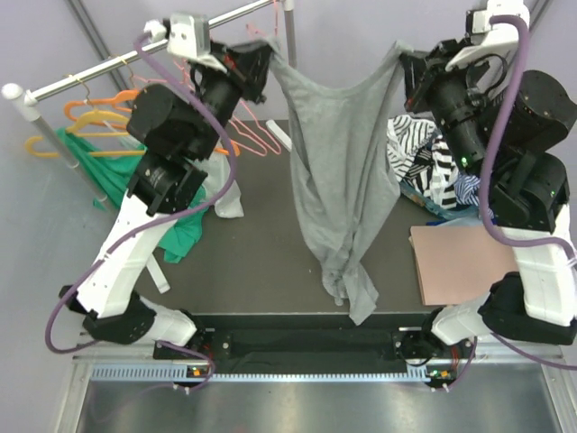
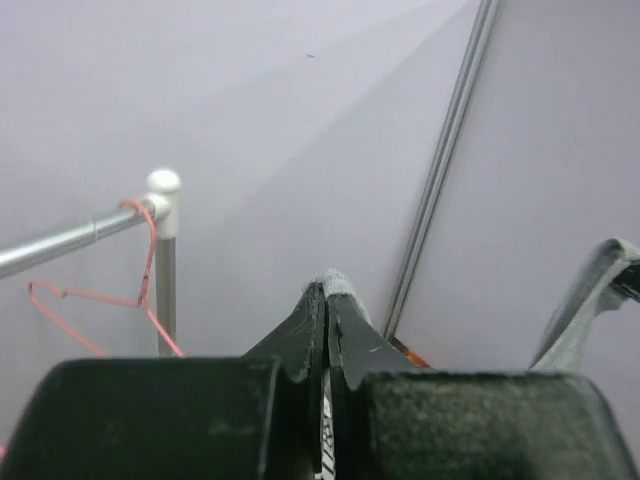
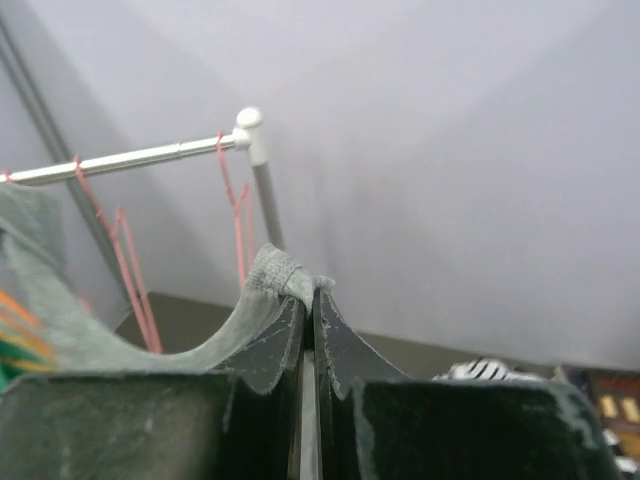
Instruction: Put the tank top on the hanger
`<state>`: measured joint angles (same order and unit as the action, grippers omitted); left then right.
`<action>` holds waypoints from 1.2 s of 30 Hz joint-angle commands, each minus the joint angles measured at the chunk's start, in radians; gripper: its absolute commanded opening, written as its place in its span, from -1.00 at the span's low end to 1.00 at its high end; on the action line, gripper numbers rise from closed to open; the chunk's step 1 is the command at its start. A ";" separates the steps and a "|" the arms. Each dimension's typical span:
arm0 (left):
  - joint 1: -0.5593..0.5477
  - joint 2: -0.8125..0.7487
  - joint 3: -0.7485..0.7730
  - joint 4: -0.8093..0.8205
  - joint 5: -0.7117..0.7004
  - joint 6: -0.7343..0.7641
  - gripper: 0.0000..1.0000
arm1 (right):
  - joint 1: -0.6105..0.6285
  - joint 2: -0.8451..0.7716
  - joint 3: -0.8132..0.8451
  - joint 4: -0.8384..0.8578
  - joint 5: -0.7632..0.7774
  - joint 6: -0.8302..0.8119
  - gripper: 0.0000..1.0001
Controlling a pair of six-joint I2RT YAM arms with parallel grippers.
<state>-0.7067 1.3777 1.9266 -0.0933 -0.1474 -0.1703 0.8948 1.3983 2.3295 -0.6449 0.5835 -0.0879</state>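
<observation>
The left gripper [image 1: 259, 52] and the right gripper [image 1: 406, 59] were each shut tight on a strap, holding the tank top [image 1: 338, 162] up. Next it likely needed the hanger [image 2: 95, 296] on the far rail [image 2: 60, 240].

**Top external:** set high above and behind the arm bases, looking down over the whole worktop [image 1: 261, 262] to the clothes rail [image 1: 90, 77] at its far left corner.

**Left wrist:** set close behind the left gripper [image 2: 326, 300], facing outward to the wall and one rail end.

**Right wrist:** set close behind the right gripper [image 3: 308, 298], faced likewise.

All three views share the rail and part of the tank top [image 1: 338, 162].
</observation>
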 commanded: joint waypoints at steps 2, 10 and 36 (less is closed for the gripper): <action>0.001 0.165 0.317 0.070 0.109 0.161 -1.00 | -0.045 -0.007 0.050 0.313 0.064 -0.258 -1.00; 0.001 0.147 0.213 0.211 0.226 0.135 -1.00 | -0.053 -0.091 -0.075 0.429 0.079 -0.287 -1.00; -0.082 -0.658 -1.479 0.098 0.110 -0.176 0.28 | -0.002 -0.536 -1.624 0.304 -0.100 0.708 0.20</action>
<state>-0.7856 0.7525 0.4511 0.0135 0.0597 -0.2935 0.8658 0.8688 0.6983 -0.3340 0.5091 0.5293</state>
